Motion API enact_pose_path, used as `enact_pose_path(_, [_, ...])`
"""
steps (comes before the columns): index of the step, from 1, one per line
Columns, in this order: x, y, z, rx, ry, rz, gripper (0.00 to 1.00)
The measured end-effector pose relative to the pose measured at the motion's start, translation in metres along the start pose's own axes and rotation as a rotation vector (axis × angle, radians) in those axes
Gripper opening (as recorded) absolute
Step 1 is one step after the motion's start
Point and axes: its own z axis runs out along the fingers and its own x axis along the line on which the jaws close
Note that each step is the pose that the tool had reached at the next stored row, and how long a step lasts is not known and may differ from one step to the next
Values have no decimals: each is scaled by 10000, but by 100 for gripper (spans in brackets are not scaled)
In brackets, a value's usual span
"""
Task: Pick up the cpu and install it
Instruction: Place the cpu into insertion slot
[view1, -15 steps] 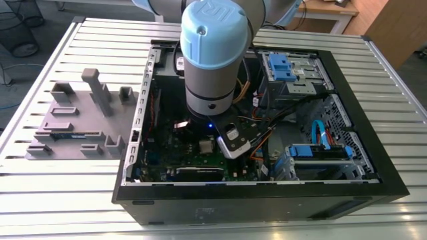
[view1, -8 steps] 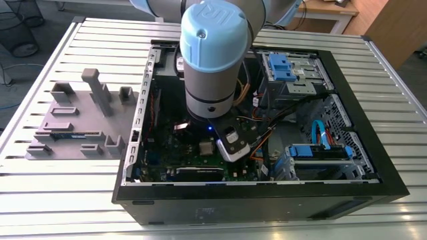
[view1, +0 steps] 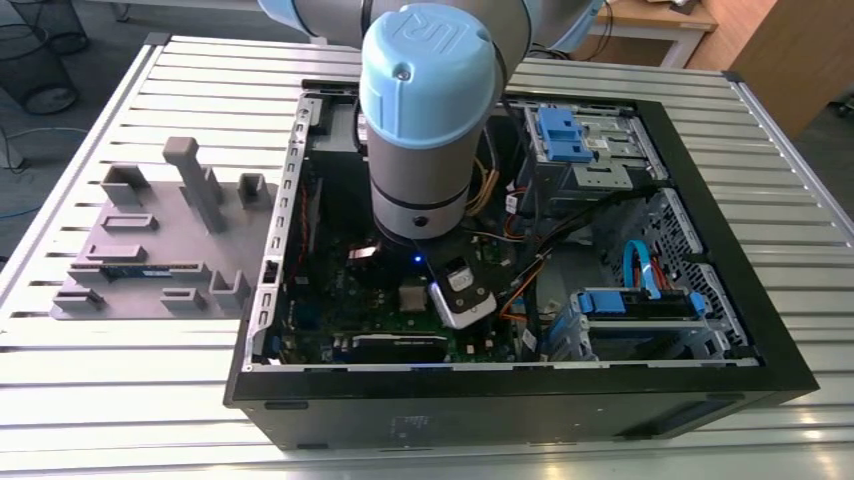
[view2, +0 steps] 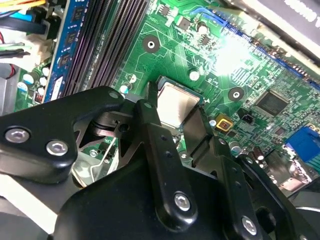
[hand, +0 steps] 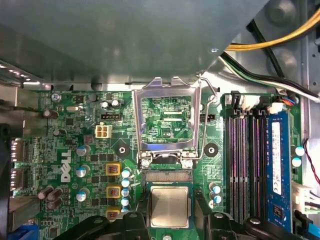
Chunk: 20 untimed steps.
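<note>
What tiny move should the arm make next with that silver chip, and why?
Probably a slow, straight lowering that keeps the cpu level. The gripper holds it by its edges right over the socket, whose metal frame stands flipped open. In the first wrist view a strip of the socket shows beyond the chip's edge, so it seems not quite seated.

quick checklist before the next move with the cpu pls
1. cpu held at two opposite edges by the gripper: ok
2. socket frame flipped open, off the socket: ok
3. cpu lined up square with the socket: cannot tell
4. cpu seated flat: cannot tell
5. memory stick in its slot, apart from the gripper: ok
6. yellow cable away from the socket: ok
</note>
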Motion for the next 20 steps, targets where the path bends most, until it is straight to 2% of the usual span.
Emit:
enact_pose_path(6, [2,2,7,-20,-23,405,47])
enact_pose_path(20, [1,18,7,-58,-35,656,47])
